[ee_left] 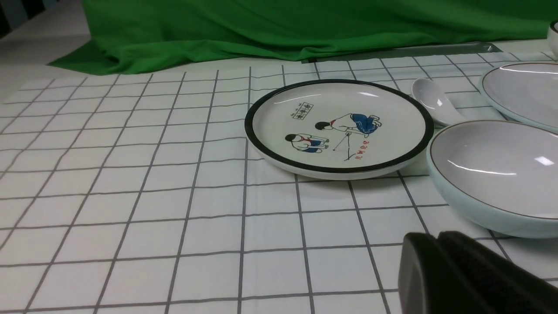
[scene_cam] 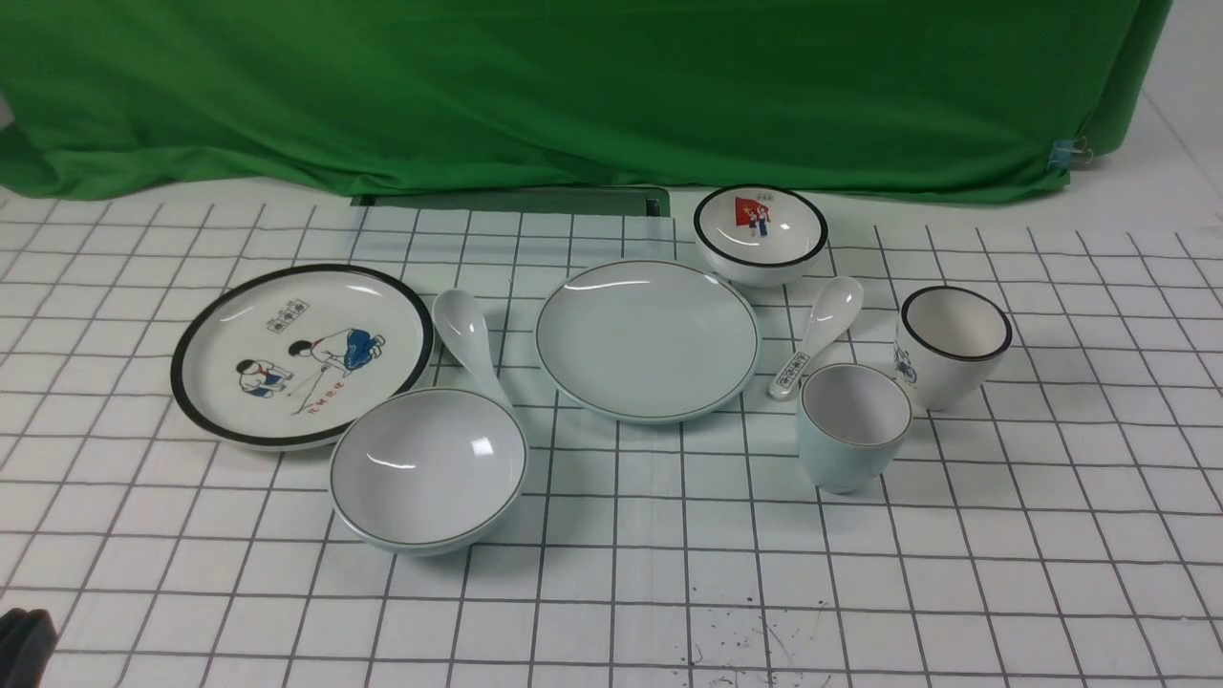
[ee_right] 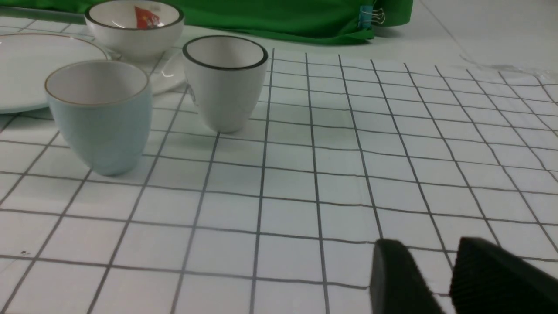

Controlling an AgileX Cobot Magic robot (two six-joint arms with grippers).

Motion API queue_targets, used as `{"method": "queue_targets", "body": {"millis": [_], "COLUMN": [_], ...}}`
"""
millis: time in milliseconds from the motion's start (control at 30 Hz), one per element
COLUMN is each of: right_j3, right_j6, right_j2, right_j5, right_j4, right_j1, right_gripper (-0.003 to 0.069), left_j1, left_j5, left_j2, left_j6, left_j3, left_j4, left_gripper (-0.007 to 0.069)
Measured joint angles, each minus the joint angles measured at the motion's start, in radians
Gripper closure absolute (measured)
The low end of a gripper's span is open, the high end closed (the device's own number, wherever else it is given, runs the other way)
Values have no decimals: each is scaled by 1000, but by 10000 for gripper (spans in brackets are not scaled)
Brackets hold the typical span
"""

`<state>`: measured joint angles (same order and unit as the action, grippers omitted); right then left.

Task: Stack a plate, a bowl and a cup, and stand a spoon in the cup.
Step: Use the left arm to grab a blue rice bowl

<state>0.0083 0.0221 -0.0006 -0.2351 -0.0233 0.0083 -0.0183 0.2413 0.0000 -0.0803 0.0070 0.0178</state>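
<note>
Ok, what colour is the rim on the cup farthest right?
Black, on the white cup; clearest in right wrist view.

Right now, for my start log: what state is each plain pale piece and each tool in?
Plain pale blue-green round plate: flat, bare.
Plain pale blue-green bowl: upright, empty.
Pale blue-green handleless cup: upright, empty.
All-white ceramic soup spoon: lying, scoop up.
Left tool: shut.
Right tool: open, empty.

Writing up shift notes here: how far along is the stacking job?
Nothing is stacked yet. The plate, bowl, cup and spoon all rest on the cloth itself. Neither tool holds anything: left tool shut, right tool open. All three placements remain.
</note>
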Motion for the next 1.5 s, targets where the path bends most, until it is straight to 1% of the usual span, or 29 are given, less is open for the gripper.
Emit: {"method": "queue_targets", "body": {"millis": [167,267,300,367,400,467,500,533,567,633,667,767,833,867,900,933,967,1000,1033,1067,1100,1167,1233,1300,1333,1400,1433,1500], "right_j3": [0,0,0,0,0,0,0,0,0,0,0,0,0,-1,-19,-55,-69,-127,-178,-187,-244,-304,-350,-371,-381,-396,-424,-466], "right_j6": [1,0,0,0,0,0,0,-6,-29,-88,-174,-266,-293,-292,-290,-277,-273,-247,-216,-216,-187,-158,-144,-133,-132,-132,-132,-107], "right_j2": [0,0,0,0,0,0,0,0,0,0,0,0,3,4,19,39,42,75,115,115,163,241,321,413,479,525,587,674], "right_j5": [26,113,155,298,357,514,514,613,669,753,814,861,861,861,836,803,792,744,700,692,648,586,548,511,463,396,241,36], "right_j4": [-1,-1,-1,-1,-2,-4,-4,-4,-5,-5,-5,-6,-6,-7,-8,-8,-8,-8,-8,-8,-8,-8,-8,-8,-8,-8,-7,-7], "right_j1": [0,0,0,0,0,0,0,0,0,0,0,0,0,0,0,0,0,0,0,0,0,0,0,0,0,3,15,47], "right_gripper": [421,419,419,419,419,419,419,418,418,418,418,418,426,426,454,494,510,570,607,617,636,644,645,645,645,645,645,645], "left_j1": [0,0,0,0,0,0,0,0,0,0,0,0,0,0,0,0,0,0,0,0,0,0,0,0,0,0,9,32], "left_j5": [-14,-96,-148,-293,-336,-494,-507,-596,-668,-740,-780,-887,-938,-938,-909,-837,-837,-716,-618,-618,-510,-444,-428,-417,-394,-345,-241,-58], "left_j2": [0,0,0,0,0,0,0,0,0,0,0,0,0,0,5,22,26,74,125,125,210,321,436,561,634,703,780,887], "left_j6": [0,0,0,0,0,0,0,0,0,10,41,144,204,209,242,264,264,274,277,277,277,276,295,358,387,409,416,391], "left_j3": [0,0,0,0,0,0,0,0,0,0,0,0,-4,-4,-44,-116,-116,-222,-305,-318,-400,-475,-517,-541,-551,-566,-593,-647], "left_j4": [-1,-1,-1,-18,-18,-51,-51,-67,-79,-88,-93,-99,-98,-98,-101,-103,-103,-104,-104,-104,-104,-106,-97,-87,-85,-84,-83,-68], "left_gripper": [653,653,653,653,653,653,653,653,653,653,653,653,653,653,653,653,653,653,653,653,653,653,653,653,653,653,653,653]}}
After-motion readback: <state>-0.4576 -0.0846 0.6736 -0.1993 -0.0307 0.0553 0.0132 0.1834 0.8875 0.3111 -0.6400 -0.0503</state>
